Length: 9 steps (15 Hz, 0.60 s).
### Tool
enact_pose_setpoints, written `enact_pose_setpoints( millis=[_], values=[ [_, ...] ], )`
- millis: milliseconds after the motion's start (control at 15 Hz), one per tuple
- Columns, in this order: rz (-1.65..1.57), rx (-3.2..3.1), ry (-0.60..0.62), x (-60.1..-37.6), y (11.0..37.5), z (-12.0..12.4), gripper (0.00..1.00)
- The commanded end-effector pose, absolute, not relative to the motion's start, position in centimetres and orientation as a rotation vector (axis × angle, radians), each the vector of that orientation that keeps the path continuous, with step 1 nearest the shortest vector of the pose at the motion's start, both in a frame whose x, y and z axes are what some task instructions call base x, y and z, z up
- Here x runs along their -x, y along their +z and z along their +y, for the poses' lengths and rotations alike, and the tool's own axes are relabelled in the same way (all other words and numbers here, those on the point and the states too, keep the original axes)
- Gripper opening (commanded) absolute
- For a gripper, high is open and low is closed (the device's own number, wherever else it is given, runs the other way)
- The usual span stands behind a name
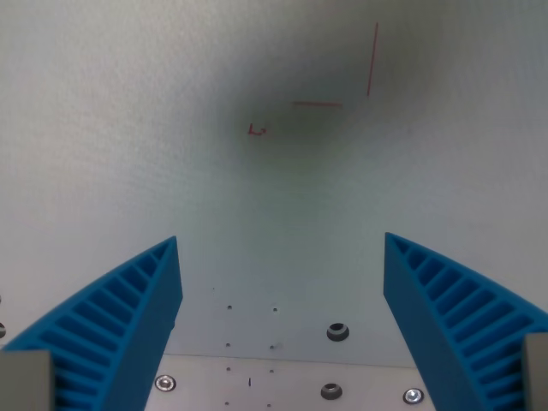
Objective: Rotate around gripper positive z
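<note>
In the wrist view my gripper (281,244) is open and empty, with a wide gap between its two blue ribbed fingers. The left finger (120,317) rises from the bottom left and the right finger (454,308) from the bottom right. Below them lies a plain white surface (128,128). Thin red pen marks are drawn on it: a vertical line (372,58), a short horizontal line (317,104) and a small squiggle (257,130). A soft dark shadow covers the marks.
At the bottom edge a metal plate (205,385) shows with several screws, such as one screw (337,331), and small holes. Nothing lies between the fingers.
</note>
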<state>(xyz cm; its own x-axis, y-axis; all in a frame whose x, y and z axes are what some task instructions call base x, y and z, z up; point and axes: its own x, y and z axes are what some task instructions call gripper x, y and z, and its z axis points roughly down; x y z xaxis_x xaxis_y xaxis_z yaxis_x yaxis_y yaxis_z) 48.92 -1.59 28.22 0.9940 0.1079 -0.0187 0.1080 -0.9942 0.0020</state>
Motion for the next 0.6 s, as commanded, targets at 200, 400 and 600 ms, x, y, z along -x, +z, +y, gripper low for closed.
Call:
enact_pose_setpoints(
  millis=[200, 400, 600],
  values=[
    [0.115, -3.136, -0.022, -48.94, 28.42, -1.59, 1.0],
    [0.06, -3.137, -0.022, -48.94, 28.42, -1.59, 1.0],
    [0.005, -3.138, -0.022, -48.94, 28.42, -1.59, 1.0]
  ],
)
